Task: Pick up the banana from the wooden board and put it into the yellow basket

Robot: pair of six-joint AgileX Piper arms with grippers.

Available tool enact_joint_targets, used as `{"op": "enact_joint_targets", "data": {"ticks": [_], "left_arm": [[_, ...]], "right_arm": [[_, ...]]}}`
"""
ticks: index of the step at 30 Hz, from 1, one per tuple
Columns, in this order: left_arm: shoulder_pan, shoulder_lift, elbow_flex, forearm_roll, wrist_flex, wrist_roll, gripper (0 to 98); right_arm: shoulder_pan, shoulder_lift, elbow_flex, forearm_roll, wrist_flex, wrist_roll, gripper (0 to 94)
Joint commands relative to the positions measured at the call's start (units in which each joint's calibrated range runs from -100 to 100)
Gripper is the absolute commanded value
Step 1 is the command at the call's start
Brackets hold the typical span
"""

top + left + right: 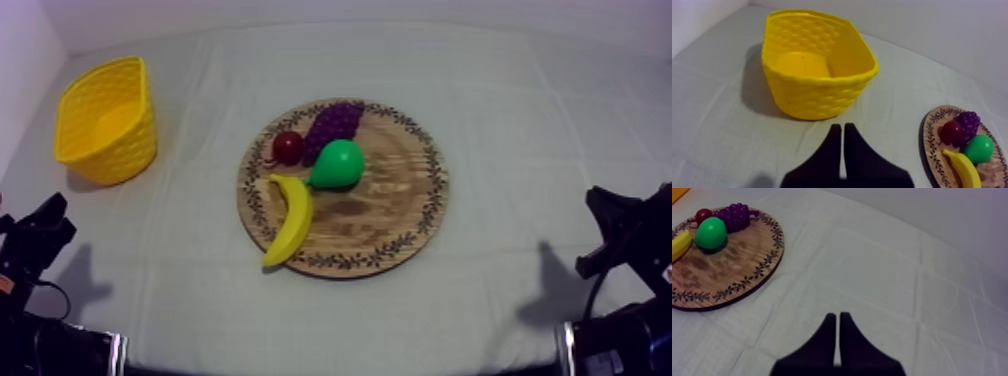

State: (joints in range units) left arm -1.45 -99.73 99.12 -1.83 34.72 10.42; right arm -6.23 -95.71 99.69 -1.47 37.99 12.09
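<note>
Banana (pixel 289 220) on wooden board (pixel 400 205), yellow basket (pixel 817 95) before closed left pincer (pixel 842 128)

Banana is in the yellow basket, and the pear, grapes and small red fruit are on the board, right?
No. The top view shows the banana lying on the wooden board, beside the pear; the yellow basket holds nothing.

A table (pixel 560 90) under a creased grey-white cloth (pixel 180 290), folded in a faint grid, spans the scene. A pale side wall (pixel 20 60) and back wall (pixel 350 8) border it. The light seems soft and overhead, leaving blurred shadows.
</note>
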Motion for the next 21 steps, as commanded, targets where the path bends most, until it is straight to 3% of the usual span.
{"op": "enact_joint_targets", "data": {"ticks": [1,21], "left_arm": [[0.3,0.0,0.0,0.0,0.0,-0.1,0.2],[1.2,0.0,0.0,0.0,0.0,-0.1,0.2]], "right_arm": [[0.0,0.0,0.0,0.0,0.0,0.0,0.5],[0.0,0.0,0.0,0.0,0.0,0.0,0.5]]}}
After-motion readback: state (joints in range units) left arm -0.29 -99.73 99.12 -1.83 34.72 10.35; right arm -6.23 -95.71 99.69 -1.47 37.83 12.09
